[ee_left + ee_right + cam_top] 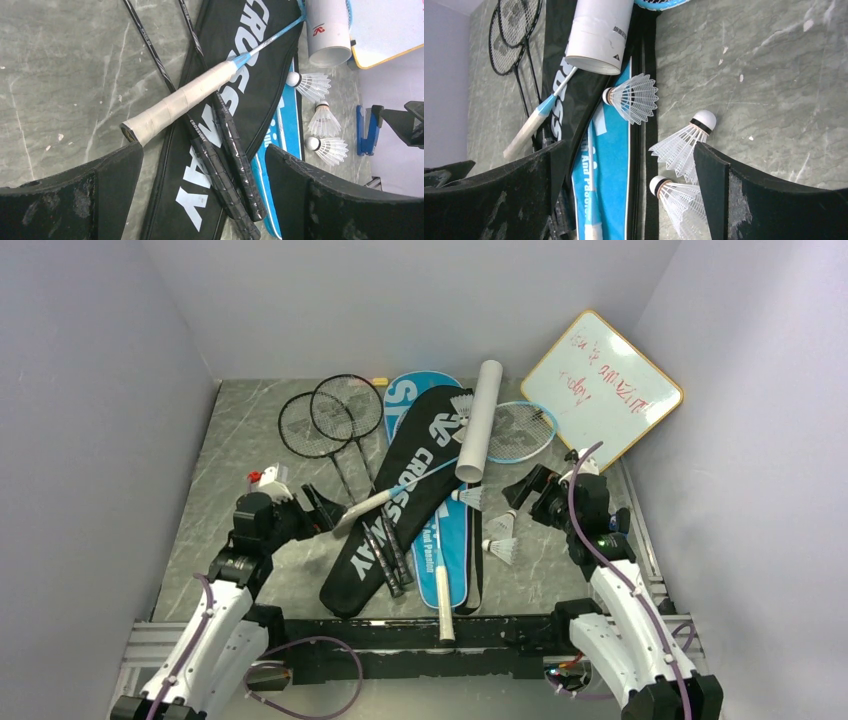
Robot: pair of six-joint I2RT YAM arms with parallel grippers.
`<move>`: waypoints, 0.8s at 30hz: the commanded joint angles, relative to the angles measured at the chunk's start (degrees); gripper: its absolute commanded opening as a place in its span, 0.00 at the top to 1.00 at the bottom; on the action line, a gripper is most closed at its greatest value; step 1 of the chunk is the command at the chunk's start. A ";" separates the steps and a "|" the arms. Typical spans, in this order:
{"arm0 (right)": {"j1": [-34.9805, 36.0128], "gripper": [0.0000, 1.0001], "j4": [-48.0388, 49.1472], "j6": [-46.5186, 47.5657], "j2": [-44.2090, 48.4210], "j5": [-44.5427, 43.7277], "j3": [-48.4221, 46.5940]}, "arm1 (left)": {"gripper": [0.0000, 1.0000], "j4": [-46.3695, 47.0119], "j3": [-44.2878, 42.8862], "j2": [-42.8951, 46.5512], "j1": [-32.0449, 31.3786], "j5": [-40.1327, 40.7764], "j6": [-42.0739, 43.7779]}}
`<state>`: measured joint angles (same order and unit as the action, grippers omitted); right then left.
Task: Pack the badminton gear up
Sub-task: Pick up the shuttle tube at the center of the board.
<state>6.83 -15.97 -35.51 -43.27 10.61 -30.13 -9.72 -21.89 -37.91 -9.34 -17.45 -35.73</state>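
Observation:
Two black rackets (330, 418) lie at the left, their handles (230, 165) across the black CROSSWAY cover (410, 490). The cover lies on the blue cover (452, 555). The light-blue racket (522, 430) has its white handle (180, 102) pointing left. The white tube (478, 420) lies over both covers. Two shuttlecocks (500, 525) lie on the table right of the covers, and two more (462, 405) beside the tube. My left gripper (322, 510) is open and empty left of the black handles, next to the white handle's end. My right gripper (525, 488) is open and empty over two shuttlecocks (674, 197).
The wood-framed whiteboard (602, 388) leans in the far right corner, behind my right arm. A small pink-yellow marker (379, 381) lies at the back wall. A white handle (443, 615) sticks out past the blue cover's near end. Grey walls close in on three sides.

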 commanded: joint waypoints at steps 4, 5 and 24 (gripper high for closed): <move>-0.06 0.00 -1.17 1.37 2.50 -4.89 -3.28 | 0.03 -1.67 -2.90 3.66 0.03 4.58 0.70; -0.06 0.00 -1.71 1.47 2.34 -5.36 -3.73 | 0.03 -1.78 -2.85 4.12 0.03 5.13 0.73; -0.02 0.00 10.19 2.25 -8.86 3.16 -7.47 | 0.03 3.27 4.25 13.51 0.03 17.34 -2.81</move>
<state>6.83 -14.17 -33.15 -48.27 9.58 -33.15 -9.39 -19.20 -25.15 -9.34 -5.56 -37.12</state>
